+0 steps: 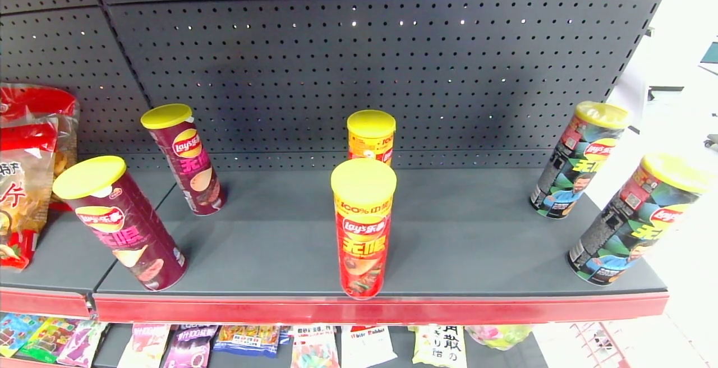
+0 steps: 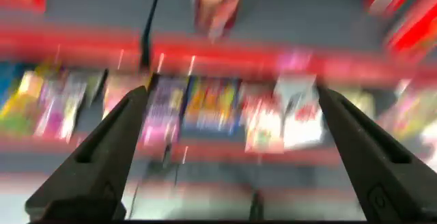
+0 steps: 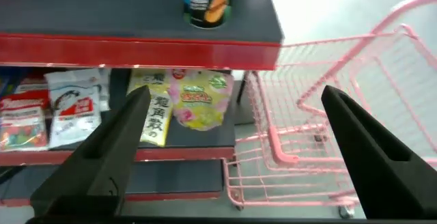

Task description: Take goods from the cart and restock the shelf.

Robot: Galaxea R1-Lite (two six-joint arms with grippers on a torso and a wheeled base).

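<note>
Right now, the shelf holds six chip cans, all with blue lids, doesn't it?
The count and the shelf are right, but the lids are yellow, not blue. The head view shows it, for instance on the front red can and the front maroon can.

The head view looks steeply down from close range onto the grey shelf (image 1: 449, 233), facing its pegboard back (image 1: 359, 65). Both wrist views sit lower, facing the shelf's red front edge (image 2: 89, 43); the left one is blurred. The right wrist view also takes in the pink cart (image 3: 281, 157). All 3 views share the packets (image 1: 364, 345) 1 level below the shelf.
</note>
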